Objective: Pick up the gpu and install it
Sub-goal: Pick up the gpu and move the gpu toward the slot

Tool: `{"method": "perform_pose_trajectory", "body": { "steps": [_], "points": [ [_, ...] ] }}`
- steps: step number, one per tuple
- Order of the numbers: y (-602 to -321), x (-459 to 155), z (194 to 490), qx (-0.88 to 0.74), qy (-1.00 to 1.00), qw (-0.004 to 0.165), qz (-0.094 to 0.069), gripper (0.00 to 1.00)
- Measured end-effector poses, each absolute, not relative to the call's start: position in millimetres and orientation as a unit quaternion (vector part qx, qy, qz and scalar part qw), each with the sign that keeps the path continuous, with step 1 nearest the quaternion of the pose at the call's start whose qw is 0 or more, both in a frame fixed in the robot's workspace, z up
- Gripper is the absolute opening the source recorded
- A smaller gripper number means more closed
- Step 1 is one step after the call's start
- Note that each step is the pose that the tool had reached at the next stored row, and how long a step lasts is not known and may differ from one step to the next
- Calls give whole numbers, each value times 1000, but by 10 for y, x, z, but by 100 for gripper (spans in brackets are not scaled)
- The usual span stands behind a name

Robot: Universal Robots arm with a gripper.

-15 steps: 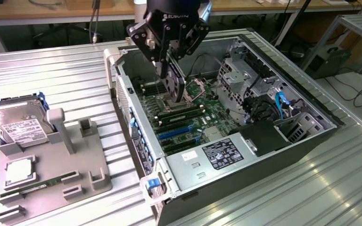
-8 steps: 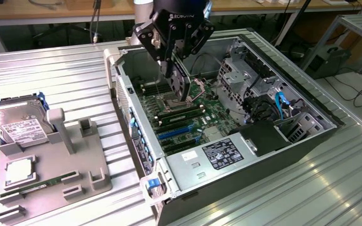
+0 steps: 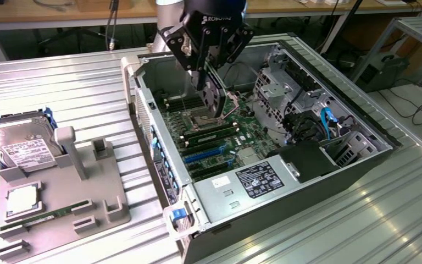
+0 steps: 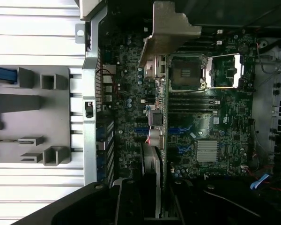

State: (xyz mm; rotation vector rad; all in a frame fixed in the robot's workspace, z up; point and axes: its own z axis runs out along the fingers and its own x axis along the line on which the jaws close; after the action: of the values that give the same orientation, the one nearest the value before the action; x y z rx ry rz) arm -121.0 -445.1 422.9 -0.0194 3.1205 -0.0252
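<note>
My gripper (image 3: 204, 76) hangs over the open computer case (image 3: 146, 118) and is shut on the gpu (image 3: 212, 99). The gpu is a dark card with a round black fan, held on edge above the motherboard (image 3: 226, 140), near the CPU socket (image 3: 202, 118). The card's lower edge stays above the board, and the blue expansion slots (image 3: 204, 154) lie nearer the exterior camera. In the wrist view the gpu (image 4: 160, 117) appears edge-on between my gripper (image 4: 152, 190) fingers. Its pale metal bracket (image 4: 171, 26) sticks out at the far end, over the board beside the open socket (image 4: 186, 72).
A grey holder tray (image 3: 86, 192) lies at the exterior view's left of the case, carrying a silver hard drive (image 3: 20, 147), a CPU (image 3: 22, 201) and a green memory stick (image 3: 42, 217). Inside the case are a power supply (image 3: 259, 179), drive cages (image 3: 284, 82) and cables (image 3: 327, 122).
</note>
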Motion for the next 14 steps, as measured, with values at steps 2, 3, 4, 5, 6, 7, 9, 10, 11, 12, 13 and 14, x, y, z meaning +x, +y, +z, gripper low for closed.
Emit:
{"method": "perform_pose_trajectory", "body": {
  "steps": [2,3,4,5,6,7,9,10,11,12,13,14],
  "points": [
    [-4451,-1199,4229,-6,1000,10,-8,27],
    [-4451,-1195,4229,-6,1000,10,-8,27],
    [-4451,-1187,4229,-6,1000,10,-8,27],
    [-4451,-1178,4229,-6,1000,10,-8,27],
    [-4451,-1169,4229,-6,1000,10,-8,27],
    [-4451,-1160,4229,-6,1000,10,-8,27],
    [-4451,-1149,4229,-6,1000,10,-8,27],
    [-4451,-1142,4229,-6,1000,10,-8,27],
    [-4450,-1135,4229,-6,1000,10,-8,27],
    [-4450,-1128,4229,-6,1000,10,-8,27],
    [-4450,-1119,4229,-6,1000,10,-8,27],
    [-4451,-1112,4229,-6,1000,10,-8,27]
  ]
}}
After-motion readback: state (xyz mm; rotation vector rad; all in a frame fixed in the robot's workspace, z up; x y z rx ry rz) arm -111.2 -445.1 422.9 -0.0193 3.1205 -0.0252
